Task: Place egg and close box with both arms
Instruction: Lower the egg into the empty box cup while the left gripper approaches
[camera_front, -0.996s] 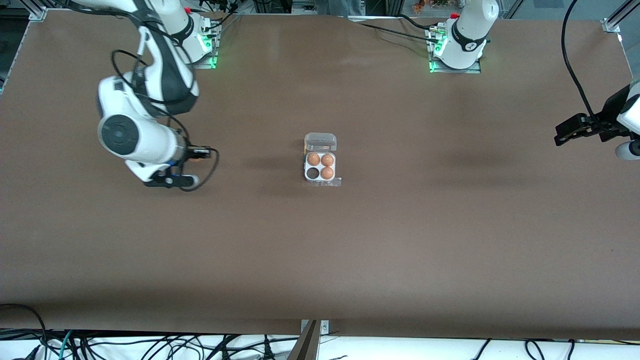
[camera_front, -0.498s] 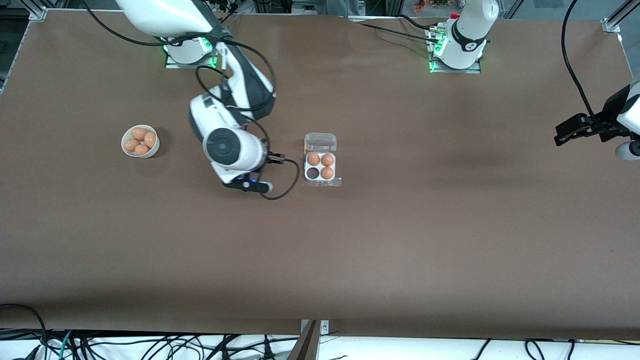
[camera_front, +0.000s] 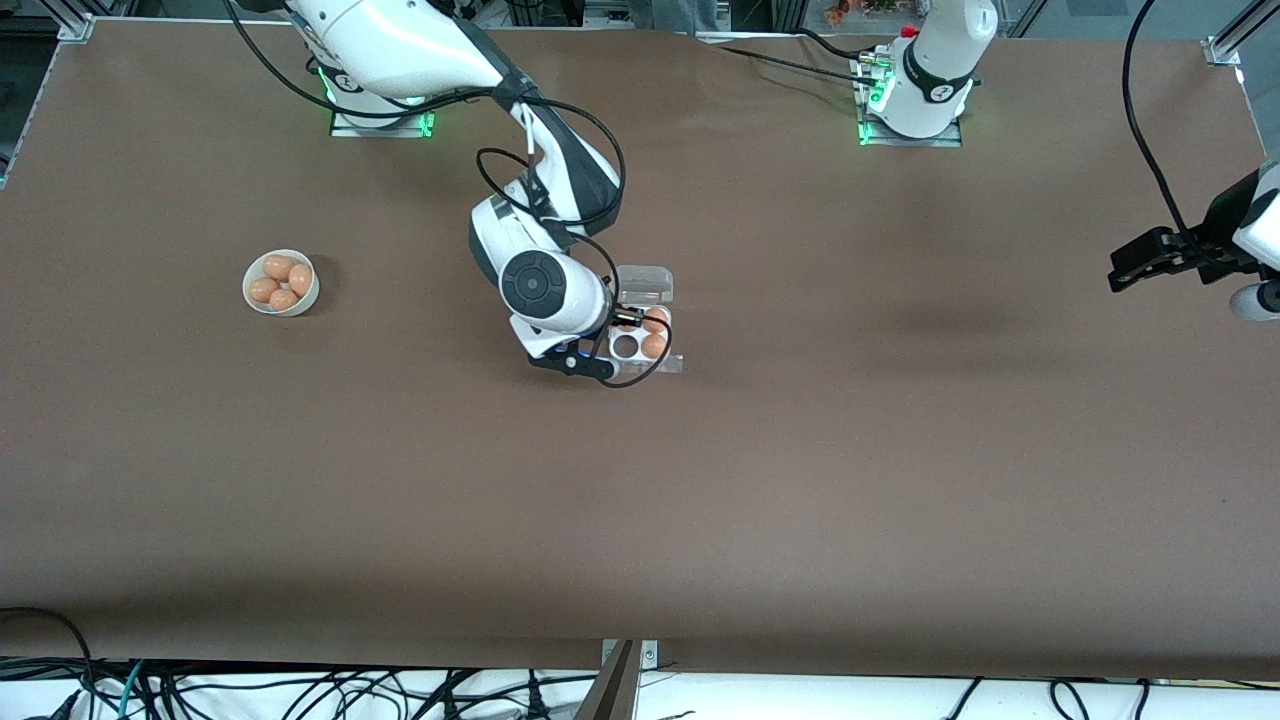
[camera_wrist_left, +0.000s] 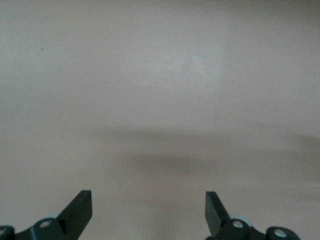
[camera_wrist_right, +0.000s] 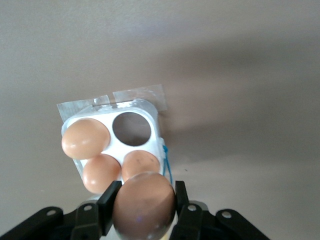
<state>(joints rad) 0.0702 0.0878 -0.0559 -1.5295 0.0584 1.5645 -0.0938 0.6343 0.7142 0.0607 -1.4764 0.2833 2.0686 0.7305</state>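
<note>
The box (camera_front: 641, 333) lies mid-table with its clear lid (camera_front: 642, 283) open. In the right wrist view its tray (camera_wrist_right: 156, 131) holds three eggs and one empty cell (camera_wrist_right: 132, 128). My right gripper (camera_wrist_right: 144, 207) is shut on the egg (camera_wrist_right: 144, 202) and holds it over the edge of the box, beside the filled cells. In the front view the right arm's wrist (camera_front: 545, 290) hides the fingers and part of the box. My left gripper (camera_front: 1135, 270) waits open and empty over the table's left-arm end; the left wrist view (camera_wrist_left: 147, 207) shows only bare table under it.
A round white bowl (camera_front: 281, 283) with more eggs stands toward the right arm's end of the table. Black cables loop around the right arm's wrist (camera_front: 600, 380). Brown table surface (camera_front: 640, 500) stretches nearer the camera.
The right arm has swung from over the bowl across to the box, carrying the egg; the bowl is now uncovered. The left arm has not moved.
</note>
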